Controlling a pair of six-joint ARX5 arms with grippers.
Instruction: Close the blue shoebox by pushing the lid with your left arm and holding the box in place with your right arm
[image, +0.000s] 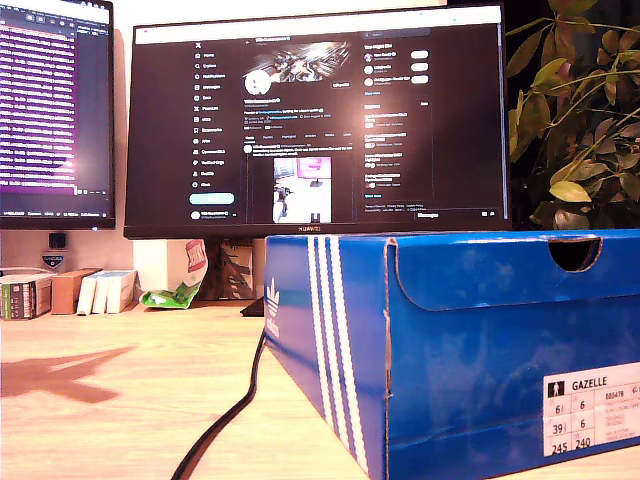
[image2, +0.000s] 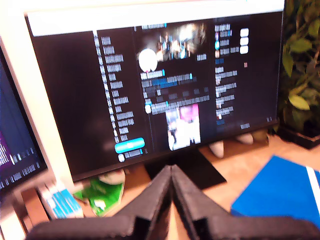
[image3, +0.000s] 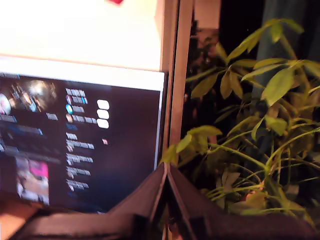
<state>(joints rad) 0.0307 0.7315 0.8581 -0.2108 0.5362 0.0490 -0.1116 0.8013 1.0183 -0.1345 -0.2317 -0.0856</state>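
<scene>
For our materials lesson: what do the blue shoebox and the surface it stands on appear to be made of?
The blue shoebox looks like printed cardboard with a slightly glossy finish: worn, whitened edges, a cut finger notch and a paper label. The table looks like light wood or wood-look laminate, smooth with faint grain; which one cannot be told.

office desk: two monitors (image: 315, 120), wooden desktop (image: 110, 400), potted plant (image: 580, 110).

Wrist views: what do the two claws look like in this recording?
Both look alike. My first gripper has a claw of two dark, matte, wedge-shaped fingers that taper to a point from a wide dark base. My second gripper has the same dark, pointed pair. No cables or markings show. Neither arm appears in the exterior view.
</scene>
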